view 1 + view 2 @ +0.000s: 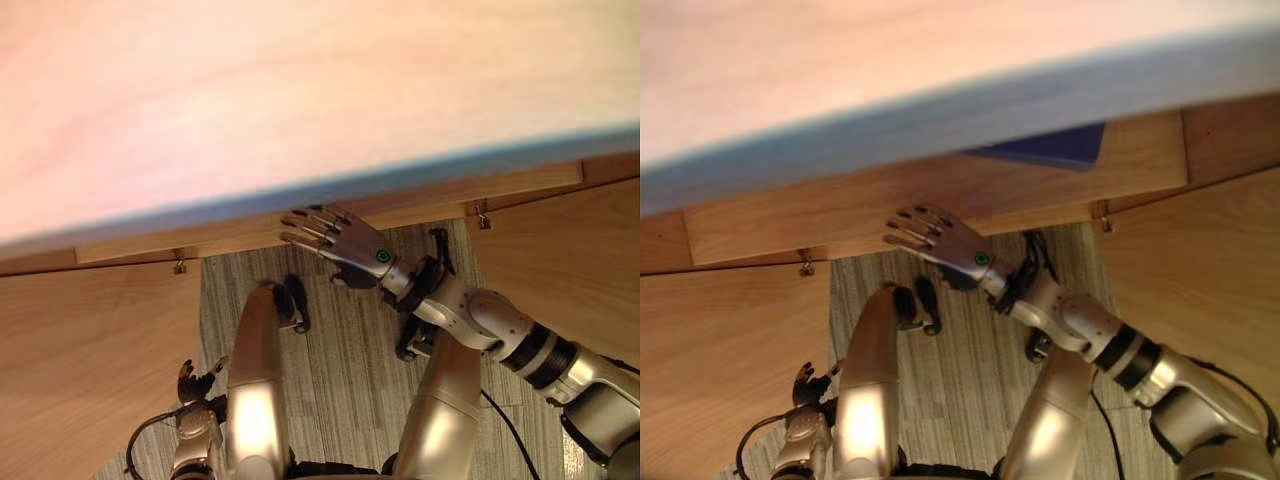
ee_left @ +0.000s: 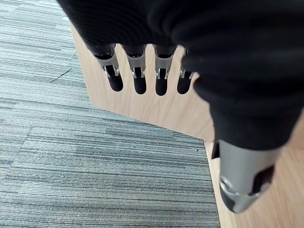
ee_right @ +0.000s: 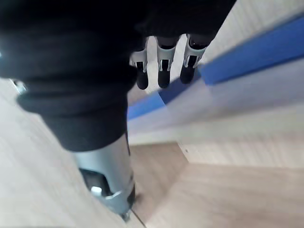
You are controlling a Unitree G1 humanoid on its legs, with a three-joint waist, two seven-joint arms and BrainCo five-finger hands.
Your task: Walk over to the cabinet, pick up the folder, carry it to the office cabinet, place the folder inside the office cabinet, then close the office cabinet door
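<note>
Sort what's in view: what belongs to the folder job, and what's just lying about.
Job:
folder, inside the cabinet
cabinet, doors open
right hand, fingers straight at the cabinet's front edge
left hand, hanging low, idle

Lying about:
carpet

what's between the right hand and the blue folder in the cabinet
Only bare wooden shelf. In the right eye view the open right hand reaches toward the folder, and nothing else lies on the stretch between them.
</note>
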